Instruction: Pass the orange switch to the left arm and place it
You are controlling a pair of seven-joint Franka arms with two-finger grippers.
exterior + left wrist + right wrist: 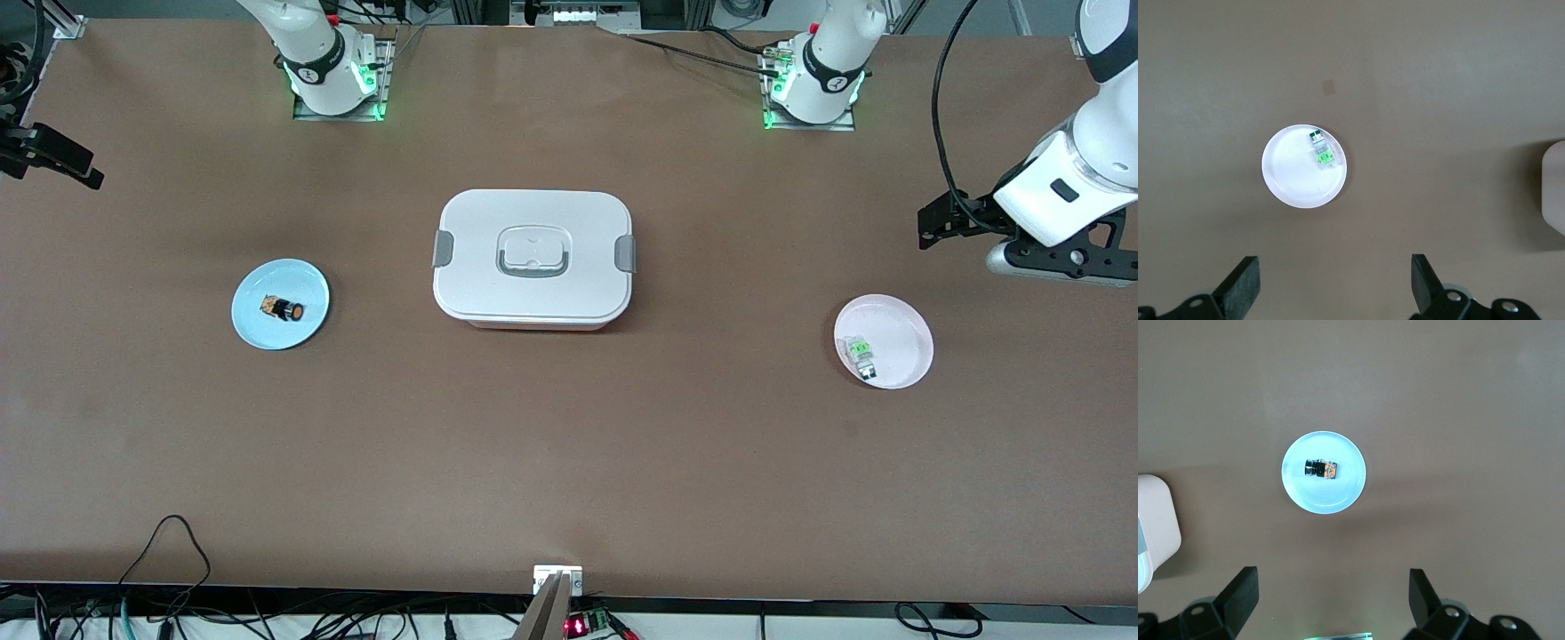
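The orange switch (284, 309) lies on its side on a small blue plate (258, 331) toward the right arm's end of the table. It also shows in the right wrist view (1320, 468), on that plate (1338, 497). The white lidded box (532, 258) stands in the middle of the table, between the two plates. My right gripper (84, 173) hangs high over the table's right-arm end, open and empty (1333, 597). My left gripper (929, 228) hangs high over the left-arm end, open and empty (1333, 280).
A pale pink plate (905, 327) toward the left arm's end holds a small clear-and-green switch (861, 353), also in the left wrist view (1321, 153). The box's edge shows in both wrist views (1555, 193) (1155, 533). Cables hang over the table edge nearest the front camera.
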